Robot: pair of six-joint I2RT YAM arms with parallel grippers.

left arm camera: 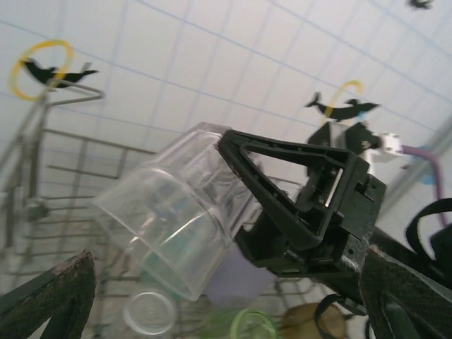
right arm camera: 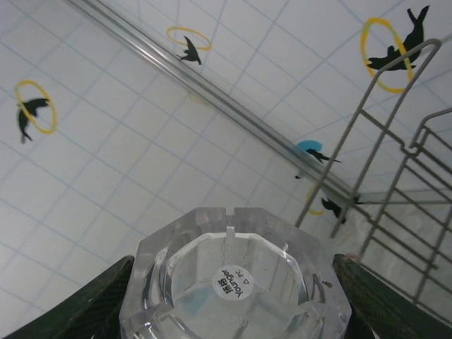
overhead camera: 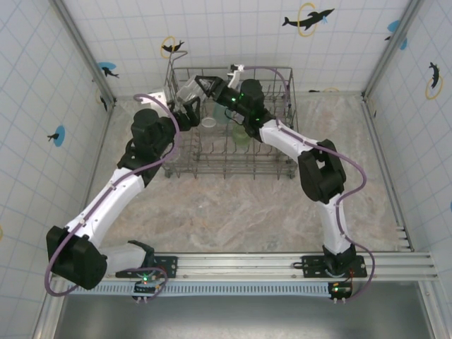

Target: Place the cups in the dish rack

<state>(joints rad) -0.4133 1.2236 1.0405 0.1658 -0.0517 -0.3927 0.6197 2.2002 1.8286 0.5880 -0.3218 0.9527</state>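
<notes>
At the dish rack's (overhead camera: pixel 268 168) left end, the left gripper (overhead camera: pixel 187 111) has its fingers spread wide, grasping nothing. Just beside it, above the rack, a tilted clear cup (left arm camera: pixel 176 226) is clamped between the right gripper's (overhead camera: pixel 200 88) fingers. Inside the rack sit a second clear cup (overhead camera: pixel 209 122), a light green cup (overhead camera: pixel 241 135) and an amber cup (left arm camera: pixel 311 321). Loading looks well along, but the raised cup is not yet set down.

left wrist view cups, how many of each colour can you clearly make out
clear: 2, held clear cup and lower clear cup
light green cup: 1
lavender cup: 1, mostly hidden
amber-brown cup: 1
total: 5
</notes>
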